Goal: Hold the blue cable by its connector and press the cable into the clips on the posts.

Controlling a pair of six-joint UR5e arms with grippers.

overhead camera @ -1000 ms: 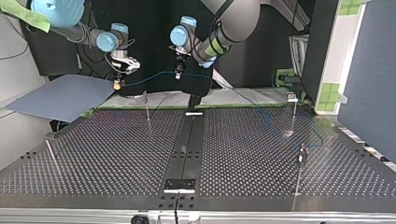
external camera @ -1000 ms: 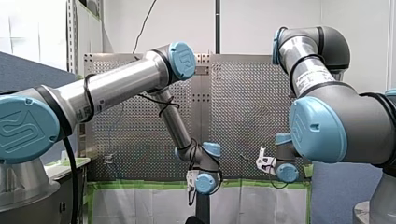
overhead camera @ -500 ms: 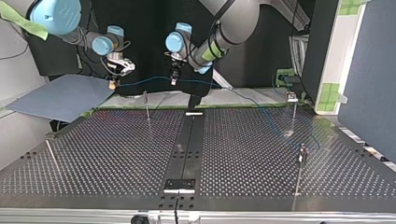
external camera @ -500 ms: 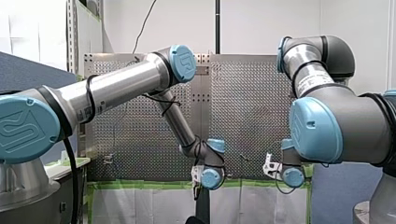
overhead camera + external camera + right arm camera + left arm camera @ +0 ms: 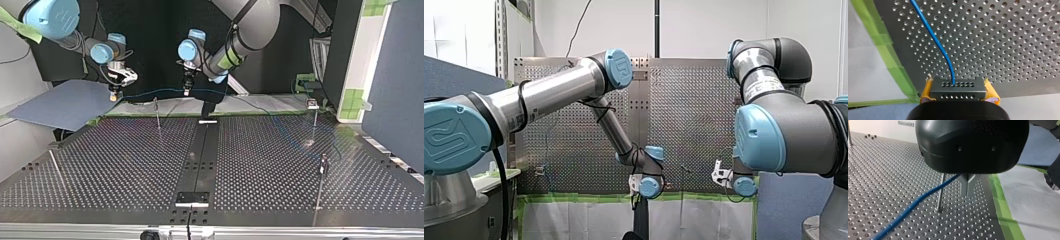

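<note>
Tension matters, so my right pincer [image 5: 958, 91] clamps the connector [image 5: 958, 86] while my left pincer [image 5: 967, 190] pinches the blue cable [image 5: 913, 204] taut beside the post [image 5: 940, 195].

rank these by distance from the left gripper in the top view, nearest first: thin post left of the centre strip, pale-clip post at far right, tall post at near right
1. thin post: far side, a little to the view's left of my left gripper.
2. pale-clip post: far side, at the view's right.
3. tall post: view's right, towards the camera.
</note>
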